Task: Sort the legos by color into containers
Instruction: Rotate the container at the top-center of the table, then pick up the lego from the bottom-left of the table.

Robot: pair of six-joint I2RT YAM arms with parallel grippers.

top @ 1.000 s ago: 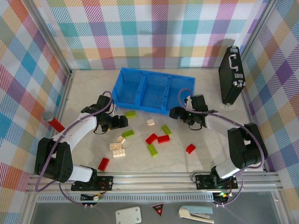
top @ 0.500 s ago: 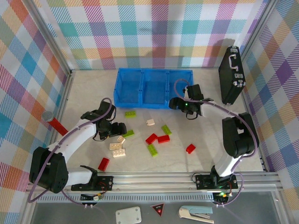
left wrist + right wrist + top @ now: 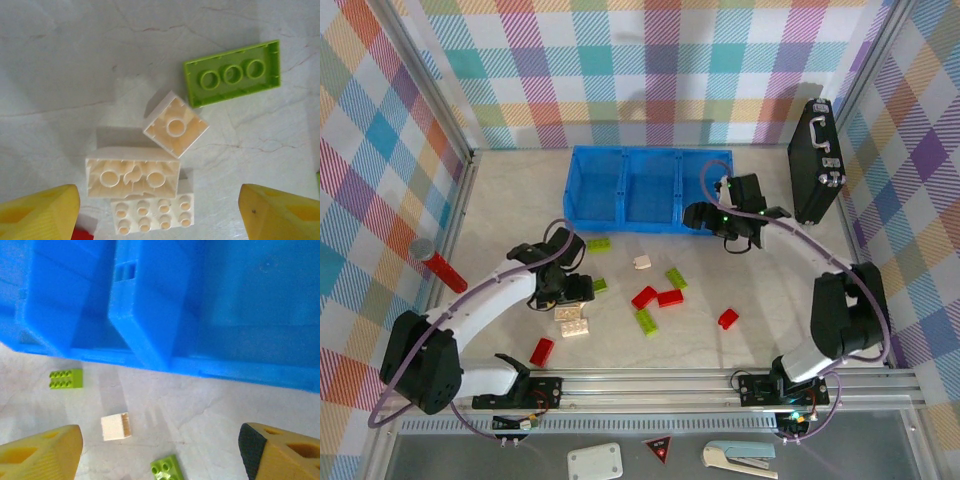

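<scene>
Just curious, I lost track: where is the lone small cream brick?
In the top view the cream brick lies near the middle, just in front of the blue tray, between the far green brick to its left and the near green brick to its right.

The blue three-compartment tray (image 3: pixel 595 190) stands far centre, open upward. Nearer, the bricks lie scattered flat: four green bricks (image 3: pixel 599 243), four red bricks (image 3: pixel 670 297), one lone cream brick (image 3: pixel 642 262), and at left a cream trio (image 3: pixel 133 171) touching, two upside down, just beside an upturned green one (image 3: pixel 232 73).
</scene>
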